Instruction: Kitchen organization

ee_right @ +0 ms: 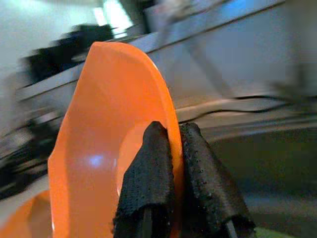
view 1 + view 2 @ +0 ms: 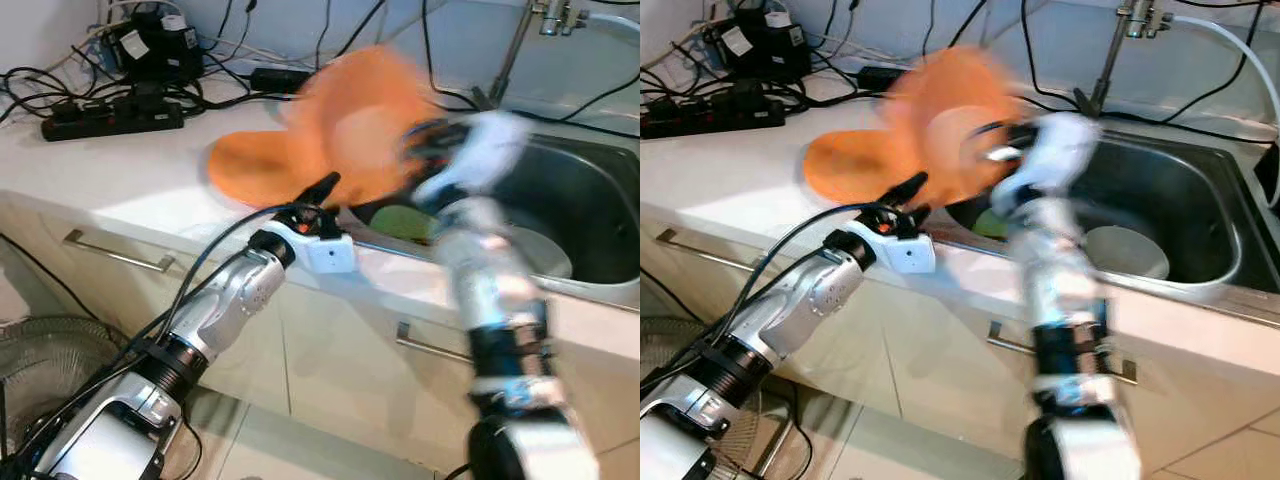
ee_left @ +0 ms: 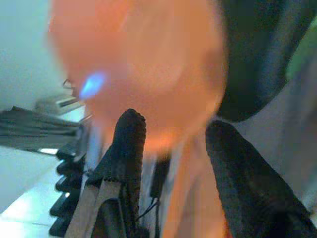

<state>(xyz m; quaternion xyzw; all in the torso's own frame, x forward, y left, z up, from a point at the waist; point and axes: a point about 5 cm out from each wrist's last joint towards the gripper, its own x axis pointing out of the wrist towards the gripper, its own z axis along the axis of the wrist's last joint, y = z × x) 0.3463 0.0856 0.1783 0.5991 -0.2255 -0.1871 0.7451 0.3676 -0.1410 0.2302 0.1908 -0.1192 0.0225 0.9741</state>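
Note:
My right gripper (image 1: 171, 148) is shut on the rim of an orange plate (image 2: 355, 120), which it holds tilted and motion-blurred above the counter at the sink's left edge. In the right wrist view the two black fingers (image 1: 148, 178) pinch the plate's rim (image 1: 163, 99). A second orange plate (image 2: 250, 165) lies flat on the counter beneath it. My left gripper (image 2: 318, 193) reaches over the counter edge just in front of the plates, open, with nothing between its fingers (image 3: 126, 144).
A steel sink (image 2: 590, 200) at the right holds a white bowl (image 2: 545, 255) and something green (image 2: 405, 222). A tap (image 2: 545, 15) stands behind it. Power strips and tangled cables (image 2: 110, 110) crowd the back left counter. Cabinet handles (image 2: 115, 255) run below.

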